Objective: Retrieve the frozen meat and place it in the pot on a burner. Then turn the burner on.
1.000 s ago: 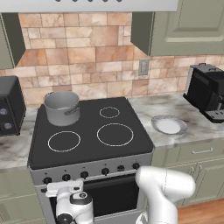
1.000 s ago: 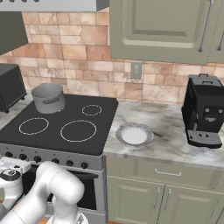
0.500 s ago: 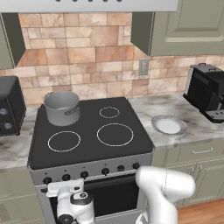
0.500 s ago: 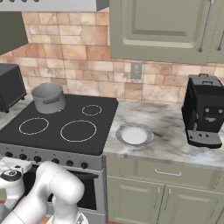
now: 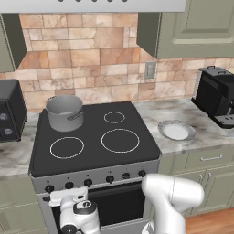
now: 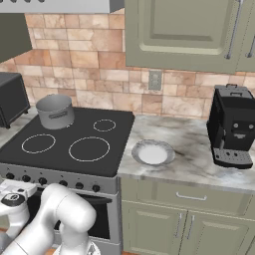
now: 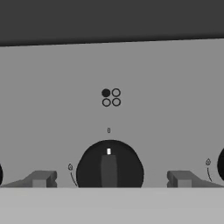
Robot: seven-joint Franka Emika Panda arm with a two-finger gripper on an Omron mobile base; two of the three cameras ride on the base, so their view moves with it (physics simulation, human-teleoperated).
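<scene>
Up close, hand cam: gripper [image 7: 109, 178] spread wide round knob [image 7: 109, 164]; base cams: pot [image 5: 65, 112] rear-left burner.

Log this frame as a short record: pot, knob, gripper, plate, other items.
pot: back-left burner of the stove; contents cannot be told
knob: centred between the fingertips, marker at 0
burner icon: top-left dot filled
gripper: open, facing the stove's front panel
plate: on the counter right of the stove
coffee machine: far right of the counter
</scene>
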